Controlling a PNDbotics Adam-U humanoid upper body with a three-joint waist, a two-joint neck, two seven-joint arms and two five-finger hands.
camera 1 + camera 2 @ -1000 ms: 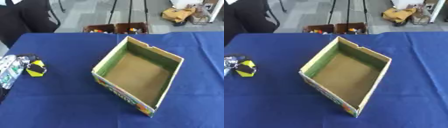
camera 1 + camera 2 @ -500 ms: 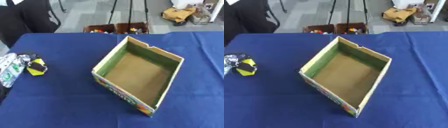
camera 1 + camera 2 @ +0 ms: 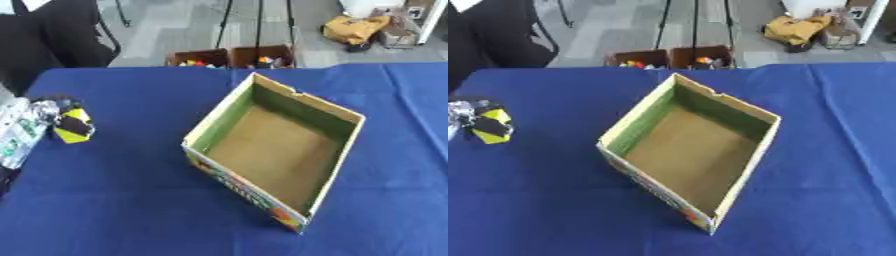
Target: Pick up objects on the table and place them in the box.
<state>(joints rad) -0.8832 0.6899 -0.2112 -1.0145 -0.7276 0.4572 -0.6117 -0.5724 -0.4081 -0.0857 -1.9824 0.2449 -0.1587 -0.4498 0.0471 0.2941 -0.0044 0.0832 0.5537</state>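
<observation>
An open cardboard box (image 3: pixel 337 112) with green inner walls, a brown floor and a colourful printed side stands askew in the middle of the blue table (image 3: pixel 131 200); nothing shows inside it. At the left edge my left hand (image 3: pixel 24 127), silver and black, comes in with its fingers curled round a small yellow object (image 3: pixel 73 125). The object is well to the left of the box, just above the cloth. Part of it is hidden by the fingers. My right hand shows in neither view.
Beyond the table's far edge two brown crates (image 3: pixel 232 56) with coloured items stand on the floor. A yellow bag (image 3: pixel 354 29) lies further back on the right. A black chair (image 3: pixel 52 37) stands at the far left corner.
My left hand has raised the yellow object a little. The box has not moved.
</observation>
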